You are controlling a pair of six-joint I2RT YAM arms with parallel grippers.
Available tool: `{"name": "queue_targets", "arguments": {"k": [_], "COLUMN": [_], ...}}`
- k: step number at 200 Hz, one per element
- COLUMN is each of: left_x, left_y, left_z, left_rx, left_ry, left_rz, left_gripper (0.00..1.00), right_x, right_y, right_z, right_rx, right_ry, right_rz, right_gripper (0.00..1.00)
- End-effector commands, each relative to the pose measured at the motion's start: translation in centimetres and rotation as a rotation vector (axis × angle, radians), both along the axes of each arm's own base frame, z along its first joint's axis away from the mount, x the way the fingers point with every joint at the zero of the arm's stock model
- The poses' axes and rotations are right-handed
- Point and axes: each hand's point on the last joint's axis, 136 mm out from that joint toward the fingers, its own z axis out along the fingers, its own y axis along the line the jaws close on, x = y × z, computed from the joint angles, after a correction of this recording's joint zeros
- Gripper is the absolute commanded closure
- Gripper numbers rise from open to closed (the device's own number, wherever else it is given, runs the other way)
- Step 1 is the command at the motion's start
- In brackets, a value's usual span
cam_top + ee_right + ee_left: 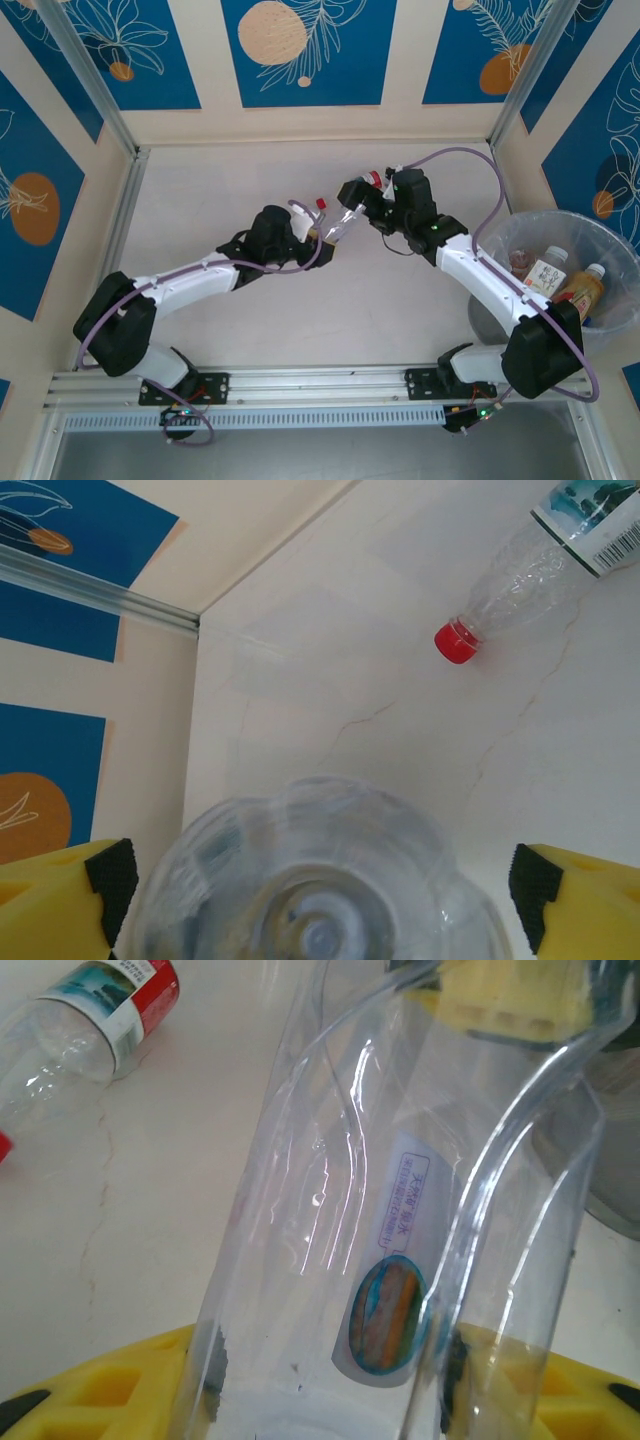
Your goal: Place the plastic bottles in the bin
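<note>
1. left gripper (316, 233) reaches to the middle of the table (200, 190). its jaws are closed onto one end of a clear bottle (340, 224), which runs up and to the right toward the other arm.
2. left wrist view: the clear bottle (380, 1260) sits squarely between the yellow fingers (100, 1390). its walls are against the dark pads on both sides and its body stretches away from the camera. there is a small oval sticker on its side.
3. right gripper (360, 207) meets the far end of the same bottle from the right. in the left wrist view one of its yellow fingers (500, 1000) lies on the bottle at the top.
4. right wrist view: the round end of the clear bottle (320, 880) is between the two yellow fingers (50, 880), with the jaws set wide. the left pad is at the bottle wall and a thin gap shows at the right pad. cannot tell if this gripper really grips.
5. red-capped bottle (520, 570) lies on its side on the table just beyond the grippers, touching neither. in the top view the red-capped bottle (322, 203) shows its cap between the two wrists.
6. bin (600, 228) stands at the right edge beside the right arm, well apart from the held bottle. inside it, a white-capped bottle (547, 270) and an orange-labelled bottle (583, 292) lie side by side.
</note>
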Motion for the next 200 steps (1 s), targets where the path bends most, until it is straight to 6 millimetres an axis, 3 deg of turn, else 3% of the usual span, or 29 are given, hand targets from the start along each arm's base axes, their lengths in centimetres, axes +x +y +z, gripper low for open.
{"name": "queue_targets", "arguments": {"k": [1, 51, 133, 168, 187, 200], "left_x": [0.0, 0.0, -0.4, -1.2, -1.2, -1.2], "left_y": [-1.6, -2.5, -3.3, -4.0, -3.9, -3.7], "left_z": [1.8, 2.3, 3.1, 3.7, 3.9, 4.2], "left_rx": [-0.068, -0.095, -0.094, -0.127, -0.133, -0.142], "left_ry": [-0.017, -0.01, -0.006, 0.022, 0.022, 0.009], "left_rz": [-0.039, -0.064, -0.124, -0.18, -0.172, -0.163], "left_gripper": [0.49, 0.48, 0.4, 0.26, 0.02, 0.01], "right_x": [-0.1, -0.5, -1.2, -1.7, -2.0, -2.1], "right_y": [0.0, -0.4, -2.1, -2.8, -3.0, -3.2], "right_z": [-0.2, 0.5, 2.7, 3.4, 3.9, 4.3], "right_rx": [0.02, -0.041, -0.074, -0.08, -0.076, -0.074], "right_ry": [-0.013, -0.091, -0.165, -0.18, -0.189, -0.2], "right_rz": [-0.001, 0.052, 0.043, 0.026, 0.022, 0.021], "right_gripper": [0.15, 0.34, 0.49, 0.53, 0.53, 0.53]}}
